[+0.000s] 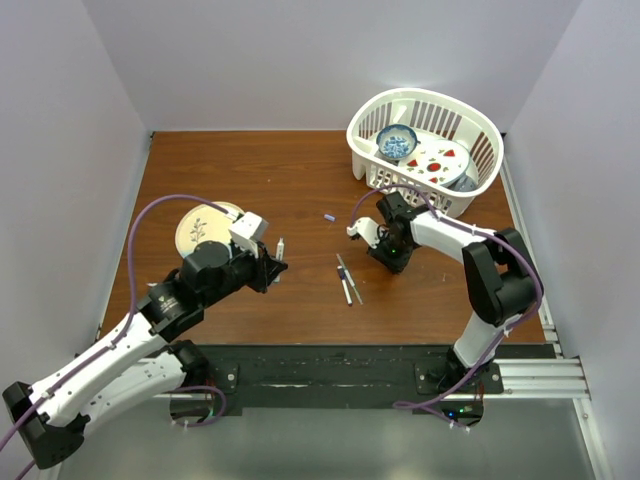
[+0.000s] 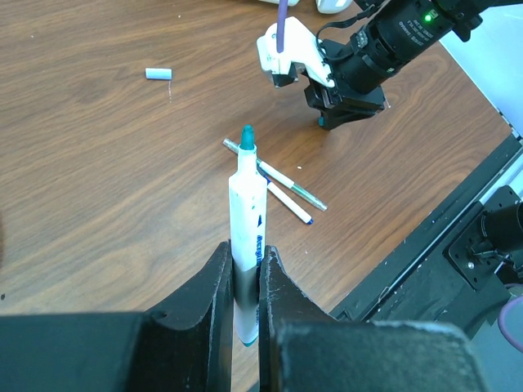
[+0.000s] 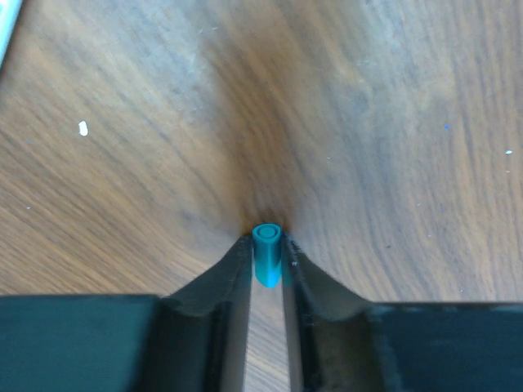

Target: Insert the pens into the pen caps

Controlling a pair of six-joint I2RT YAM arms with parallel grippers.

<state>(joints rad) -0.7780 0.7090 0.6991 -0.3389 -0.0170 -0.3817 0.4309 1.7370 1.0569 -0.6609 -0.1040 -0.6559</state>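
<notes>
Clamping a teal-tipped pen (image 2: 247, 204), left gripper (image 2: 245, 260) is closed on its barrel. Right gripper (image 3: 267, 242) pinches a teal cap (image 3: 267, 255); loose pens (image 1: 347, 280) lie at its 8 o'clock.

Top view: fixed high, above and behind the near edge of the desk (image 1: 280, 180), looking down over all of it. Left wrist view: close behind the left pincer (image 2: 245, 253), facing across the desk toward the right arm (image 2: 384, 45); shares the loose pens (image 2: 286, 186) with the top view. Right wrist view: nearest, looking steeply down past the right pincer (image 3: 266, 242).
</notes>
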